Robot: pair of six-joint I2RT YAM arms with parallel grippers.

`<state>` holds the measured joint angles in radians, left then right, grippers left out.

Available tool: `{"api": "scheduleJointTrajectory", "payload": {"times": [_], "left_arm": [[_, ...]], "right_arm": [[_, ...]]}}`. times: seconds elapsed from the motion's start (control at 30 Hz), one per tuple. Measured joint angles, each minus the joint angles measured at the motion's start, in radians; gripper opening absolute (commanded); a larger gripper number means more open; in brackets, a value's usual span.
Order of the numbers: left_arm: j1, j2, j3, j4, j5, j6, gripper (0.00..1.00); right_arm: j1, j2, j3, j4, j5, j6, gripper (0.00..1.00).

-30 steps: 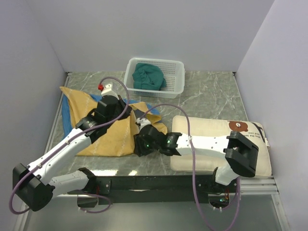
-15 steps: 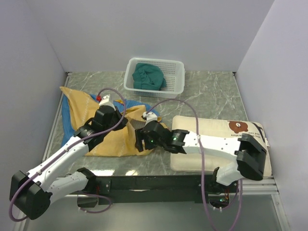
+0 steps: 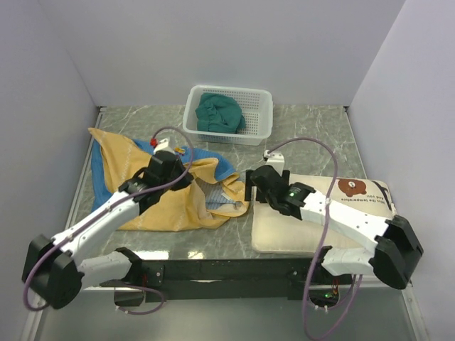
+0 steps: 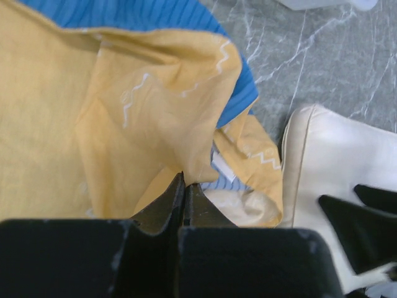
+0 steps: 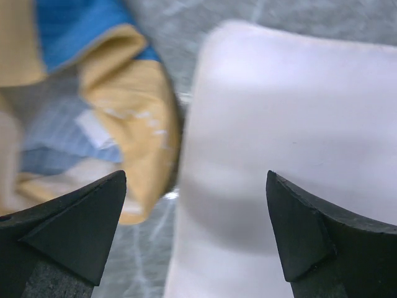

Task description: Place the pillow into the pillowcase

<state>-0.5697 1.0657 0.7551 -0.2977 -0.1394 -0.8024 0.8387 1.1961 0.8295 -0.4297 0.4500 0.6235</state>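
Note:
The mustard-yellow pillowcase (image 3: 160, 209) lies on the left half of the table, its mouth (image 3: 217, 195) facing right and showing blue lining. My left gripper (image 3: 186, 181) is shut on the upper layer of the pillowcase (image 4: 124, 112), with the fold pinched at its fingertips (image 4: 184, 183). The cream pillow (image 3: 313, 227) with a brown bear face (image 3: 350, 187) lies flat on the right. My right gripper (image 3: 254, 186) is open and empty, hanging just above the pillow's left end. In the right wrist view the gripper (image 5: 195, 186) straddles the edge of the pillow (image 5: 291, 124), beside the pillowcase (image 5: 130, 99).
A white plastic basket (image 3: 259, 128) holding a teal cloth (image 3: 219, 112) stands at the back centre. Grey walls close in the table on the left, back and right. A strip of marble tabletop (image 3: 313, 142) lies between basket and pillow.
My right gripper let go at the pillowcase mouth, opened wide and moved right to the pillow's left end. My left gripper lowered the pinched upper layer, leaving the mouth agape.

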Motion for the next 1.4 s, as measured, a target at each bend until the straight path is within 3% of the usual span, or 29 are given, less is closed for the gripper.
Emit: {"api": "scheduleJointTrajectory", "payload": {"times": [0.2, 0.27, 0.3, 0.33, 0.37, 0.4, 0.6, 0.9, 1.13, 1.4], "left_arm": [[0.0, 0.16, 0.15, 0.015, 0.013, 0.014, 0.01], [0.0, 0.174, 0.171, 0.019, 0.015, 0.022, 0.01], [0.0, 0.177, 0.179, 0.018, 0.015, 0.024, 0.01], [0.0, 0.177, 0.185, 0.019, 0.016, 0.027, 0.01], [0.0, 0.177, 0.19, 0.018, 0.016, 0.031, 0.01], [0.0, 0.177, 0.195, 0.019, 0.016, 0.032, 0.01], [0.0, 0.172, 0.196, 0.016, 0.031, 0.039, 0.01], [0.0, 0.154, 0.196, 0.011, 0.048, 0.043, 0.01], [0.0, 0.154, 0.196, 0.008, 0.057, 0.043, 0.01], [0.0, 0.151, 0.199, 0.001, 0.065, 0.055, 0.01]], "right_arm": [[-0.051, 0.171, -0.007, -0.013, 0.002, -0.027, 1.0], [-0.053, 0.239, 0.013, -0.011, 0.005, -0.049, 0.92], [-0.054, 0.267, 0.023, -0.01, 0.008, -0.06, 0.78], [-0.054, 0.287, 0.027, -0.008, 0.011, -0.071, 0.34], [-0.057, 0.307, 0.029, -0.005, 0.017, -0.084, 0.12], [-0.061, 0.32, 0.028, -0.01, 0.031, -0.096, 0.0], [-0.09, 0.261, 0.028, -0.018, 0.035, -0.098, 0.0], [-0.034, -0.099, 0.112, -0.123, -0.12, -0.147, 0.0], [0.17, -0.01, 0.167, -0.07, -0.252, -0.15, 0.0], [0.222, 0.099, 0.145, -0.063, -0.301, -0.146, 0.0]]}}
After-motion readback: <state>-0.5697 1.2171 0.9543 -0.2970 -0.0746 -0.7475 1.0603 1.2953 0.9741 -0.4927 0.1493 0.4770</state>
